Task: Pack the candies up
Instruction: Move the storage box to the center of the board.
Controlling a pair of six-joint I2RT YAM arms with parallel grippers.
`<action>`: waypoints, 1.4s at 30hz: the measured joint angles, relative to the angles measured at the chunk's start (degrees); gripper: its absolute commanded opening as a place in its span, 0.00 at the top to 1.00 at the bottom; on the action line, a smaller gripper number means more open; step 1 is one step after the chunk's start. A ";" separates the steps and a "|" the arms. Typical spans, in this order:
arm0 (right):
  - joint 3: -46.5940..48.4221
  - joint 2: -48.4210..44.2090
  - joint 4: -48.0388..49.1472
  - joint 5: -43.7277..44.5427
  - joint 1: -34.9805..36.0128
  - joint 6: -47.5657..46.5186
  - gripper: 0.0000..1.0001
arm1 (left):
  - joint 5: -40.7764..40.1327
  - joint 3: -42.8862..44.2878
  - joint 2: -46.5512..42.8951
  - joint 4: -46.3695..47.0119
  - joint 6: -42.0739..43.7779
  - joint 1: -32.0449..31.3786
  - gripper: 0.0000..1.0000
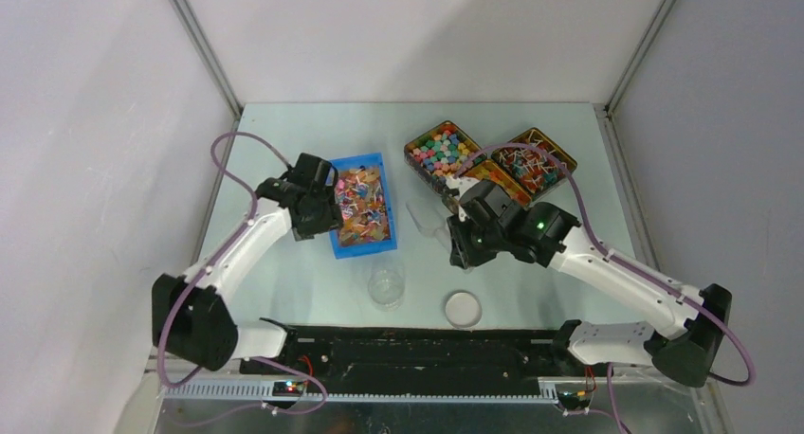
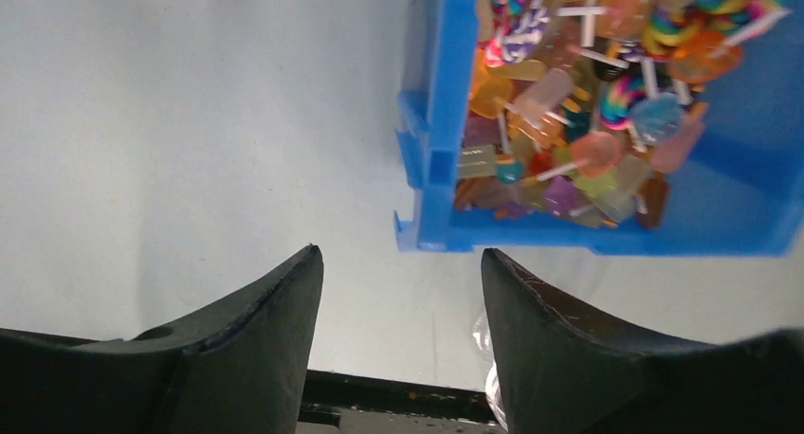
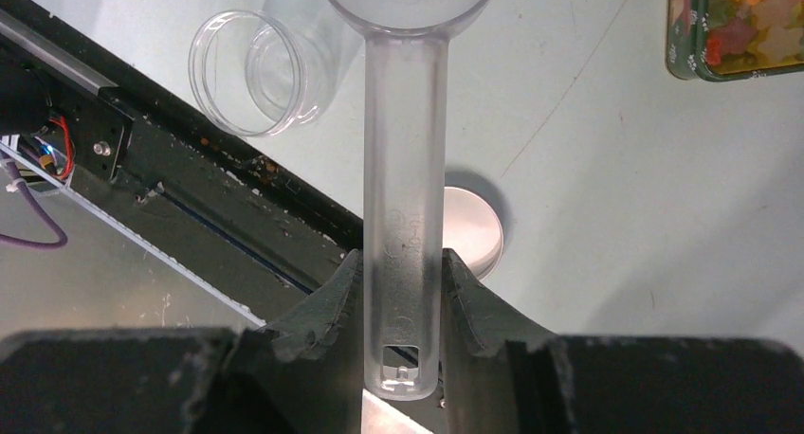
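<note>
Top external: candies point(image 1: 540, 164) sitting in far-right tin point(image 1: 557, 147)

They are looking light, loose and slippery, too tiny for pinching, so scooping is suiting them better. The right end effector point(image 3: 403, 263) is clamping the scoop point(image 3: 403, 121) by its handle; the left end effector point(image 2: 398, 263) is hanging wide, empty.

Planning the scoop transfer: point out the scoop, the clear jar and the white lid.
scoop point(image 3: 405, 197): right wrist view, mid-handle.
clear jar point(image 3: 223, 69): right wrist view, side wall.
white lid point(image 1: 463, 308): top view, disc centre.
</note>
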 measured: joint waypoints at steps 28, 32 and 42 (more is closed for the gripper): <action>-0.92 -3.21 -3.48 -1.22 -0.96 -0.33 1.00 | 4.74 4.33 12.57 4.13 3.63 -3.13 1.00; -0.90 -3.48 -4.44 -1.60 -0.96 -0.55 1.00 | 4.61 6.58 14.99 4.63 2.25 -5.70 1.00; 1.18 -3.30 -7.76 -3.21 -0.96 -2.10 1.00 | 4.61 10.51 19.47 6.82 -4.26 -13.73 1.00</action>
